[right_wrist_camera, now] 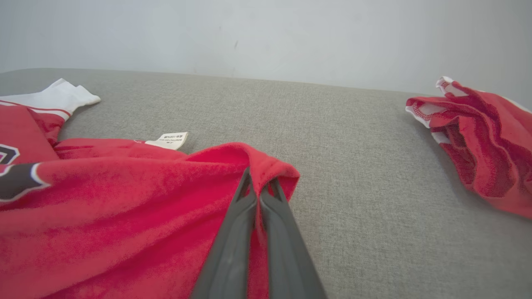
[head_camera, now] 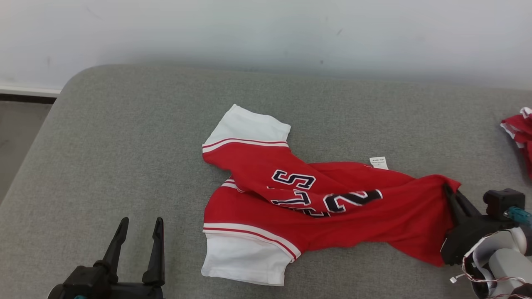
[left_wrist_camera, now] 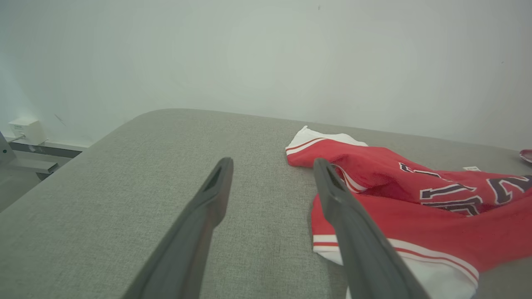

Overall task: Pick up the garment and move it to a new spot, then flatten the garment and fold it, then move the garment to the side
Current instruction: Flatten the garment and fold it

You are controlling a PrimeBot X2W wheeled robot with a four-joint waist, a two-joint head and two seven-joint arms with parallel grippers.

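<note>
**Red jersey pinched at its hem by the right gripper**

A red jersey (head_camera: pixel 332 228) with white sleeves and dark, white-edged numerals is seen lying crumpled on a grey fabric-covered surface (head_camera: pixel 124 124), right of the centre of the head view. Its two sleeves are turned toward the robot's left, one nearer the wall and one nearer the robot, and the upper part is folded over the lower so that the numerals are partly hidden. A small white label (head_camera: pixel 378 162) is exposed at the far edge of the cloth.

The right gripper (head_camera: pixel 449 190) is placed at the jersey's right end; its jaws are pressed together on a raised fold of the red cloth, which is draped over the fingertips in the right wrist view.

The left gripper (head_camera: pixel 141 222) is held over bare surface near the robot, left of the jersey and apart from it, with its jaws spread and nothing between them.

A second red-and-white garment (head_camera: pixel 519 133) is bunched at the surface's right edge, well apart from the jersey.
</note>
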